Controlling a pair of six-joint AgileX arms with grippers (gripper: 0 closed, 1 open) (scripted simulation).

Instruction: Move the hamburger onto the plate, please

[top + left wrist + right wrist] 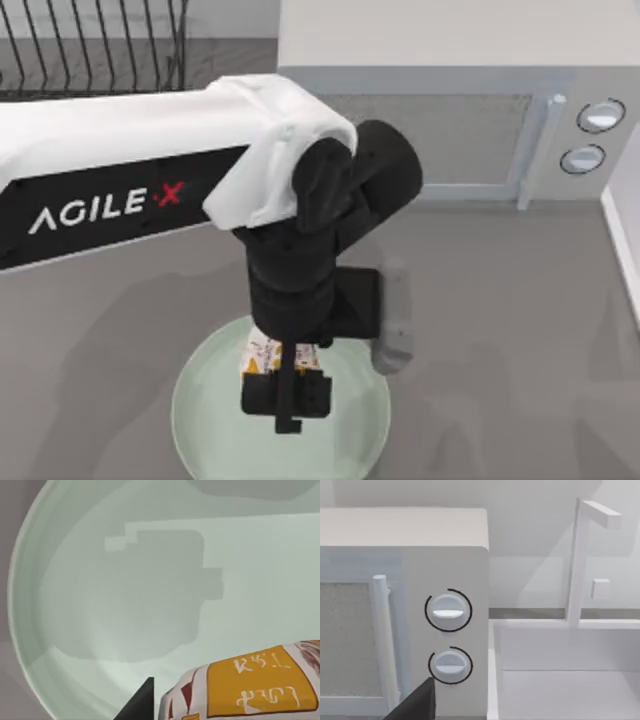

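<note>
The pale mint-green plate (pixel 205 425) lies at the table's front middle. My left gripper (pixel 286 400) hangs over the plate, shut on the hamburger (pixel 277 356), a small lump in white paper with orange and yellow patches. In the left wrist view the hamburger (pixel 260 690) sits close to the camera beside one dark fingertip (pixel 141 706), and the plate (pixel 75 605) below carries the gripper's shadow. I cannot tell whether the hamburger touches the plate. My right gripper (pixel 415 705) is parked off to the right, facing the microwave.
A white microwave (pixel 440 130) with two round knobs (pixel 448 611) stands along the back right. A black wire dish rack (pixel 90 45) is at the back left. A white sink basin (pixel 560 675) with a tap lies to the right of the microwave.
</note>
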